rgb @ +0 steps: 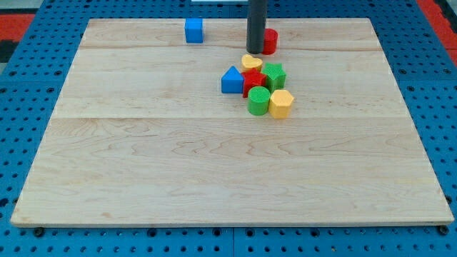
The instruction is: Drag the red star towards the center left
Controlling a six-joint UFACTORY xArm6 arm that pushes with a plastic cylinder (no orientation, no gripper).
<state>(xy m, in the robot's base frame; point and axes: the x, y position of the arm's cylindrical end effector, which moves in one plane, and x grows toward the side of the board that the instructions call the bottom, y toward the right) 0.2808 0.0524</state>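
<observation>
The red star (253,81) lies in a tight cluster right of the board's middle, near the view's top. Around it are a blue triangular block (230,80) on its left, a yellow heart-like block (250,62) above, a green star-like block (274,75) on its right, a green cylinder (258,101) and a yellow hexagonal block (281,103) below. My tip (256,51) stands just above the yellow block, apart from the red star. A red cylinder (269,41) sits right behind the rod, partly hidden.
A blue cube (193,30) stands alone near the board's top edge, left of the rod. The wooden board (143,164) lies on a blue pegboard surface (21,107).
</observation>
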